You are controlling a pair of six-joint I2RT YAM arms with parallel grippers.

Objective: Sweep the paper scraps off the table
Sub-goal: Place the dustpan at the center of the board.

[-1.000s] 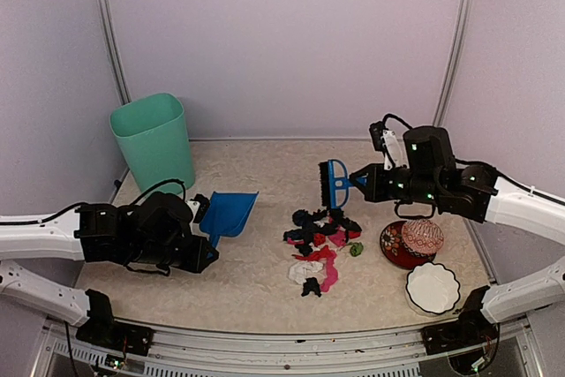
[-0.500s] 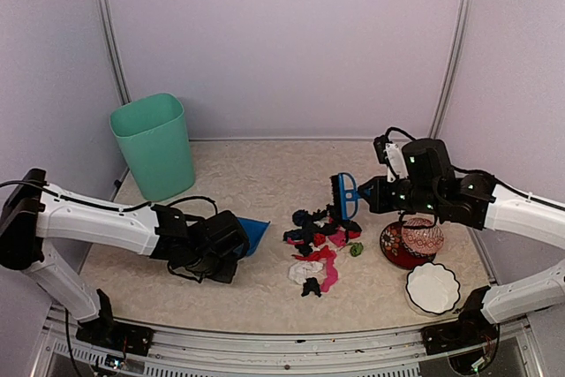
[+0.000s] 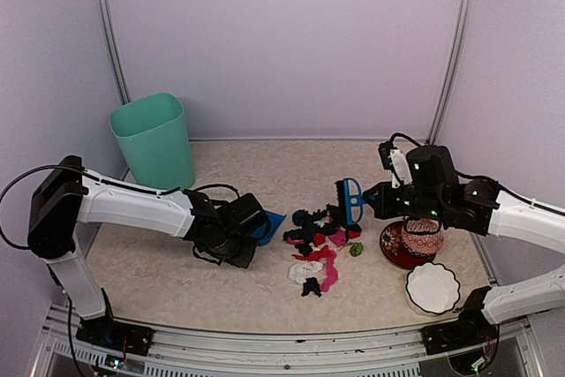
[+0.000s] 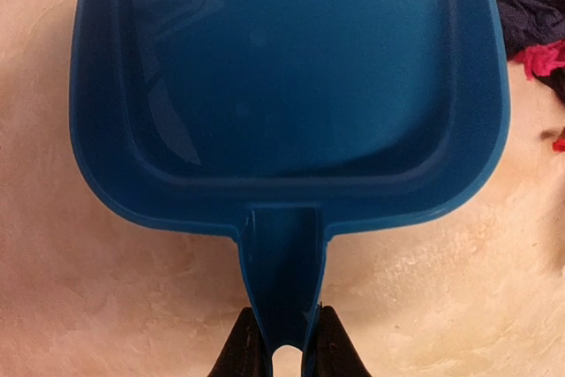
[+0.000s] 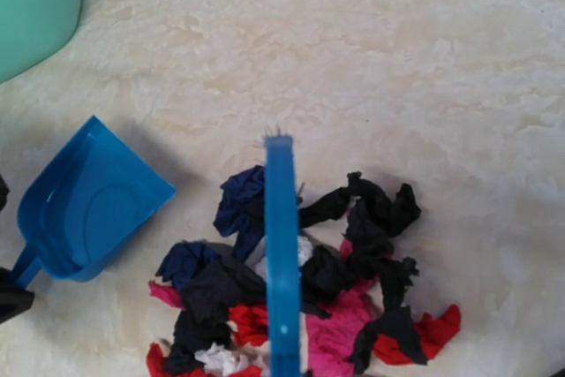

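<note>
The paper scraps lie in a loose pile of black, navy, red, pink and white bits on the table. My left gripper is shut on the handle of the blue dustpan. The pan lies flat, its mouth just left of the pile. In the left wrist view the dustpan is empty, its handle pinched in the left gripper, and scraps show at the right edge. My right gripper is shut on the blue brush, which stands over the pile's far right side. The right wrist view shows the brush above the scraps.
A green bin stands at the back left. A red-patterned plate holding a pink patterned bowl sits under my right arm, with a white bowl nearer the front edge. Pale walls close the back and sides.
My left arm has slid the dustpan rightward until it is next to the pile. My right gripper has carried the brush slightly right and down towards the scraps.
</note>
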